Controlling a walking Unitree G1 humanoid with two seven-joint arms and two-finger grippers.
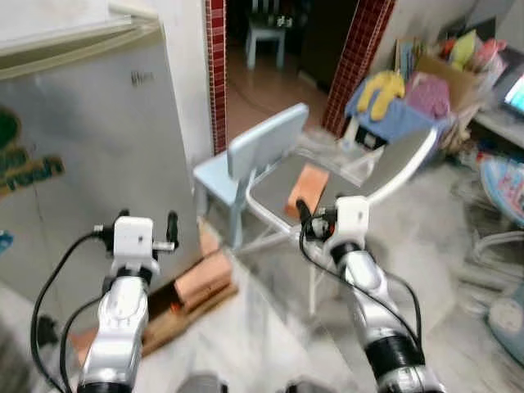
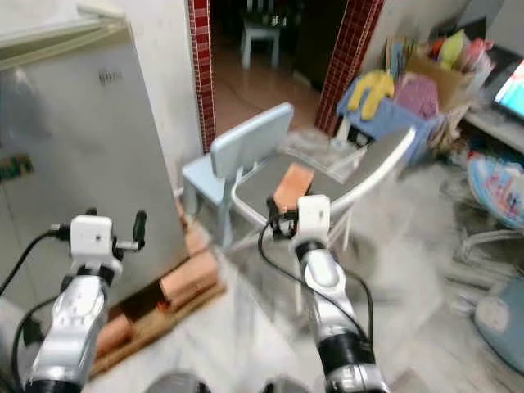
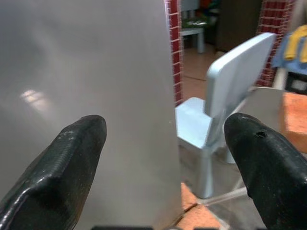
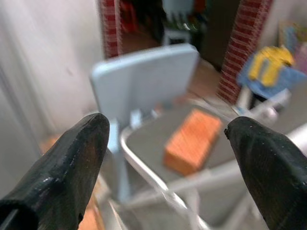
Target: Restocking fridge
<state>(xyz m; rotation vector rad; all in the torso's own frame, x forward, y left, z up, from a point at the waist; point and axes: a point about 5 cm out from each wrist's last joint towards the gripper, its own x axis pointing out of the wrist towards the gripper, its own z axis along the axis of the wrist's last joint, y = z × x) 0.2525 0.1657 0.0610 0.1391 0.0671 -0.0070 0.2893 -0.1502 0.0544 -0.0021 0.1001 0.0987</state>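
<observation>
We see the fridge [image 1: 82, 164], door closed, at our left, standing on wooden boards and bricks [image 1: 192, 291]. Our left gripper [image 3: 163, 158] faces its grey side, fingers apart, holding nothing. Our right gripper [image 4: 168, 158], fingers likewise apart and empty, points at an orange brick-like block [image 1: 307, 188] lying near the front edge of the grey chair [image 1: 270, 192], beside the pale blue small chair [image 1: 254, 151]

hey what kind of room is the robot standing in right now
Most likely a lived-in family home, near the kitchen: a silver fridge stands by a brick-edged doorway, with a small blue child's chair and a box of toys and clothes on the tiled floor.
</observation>
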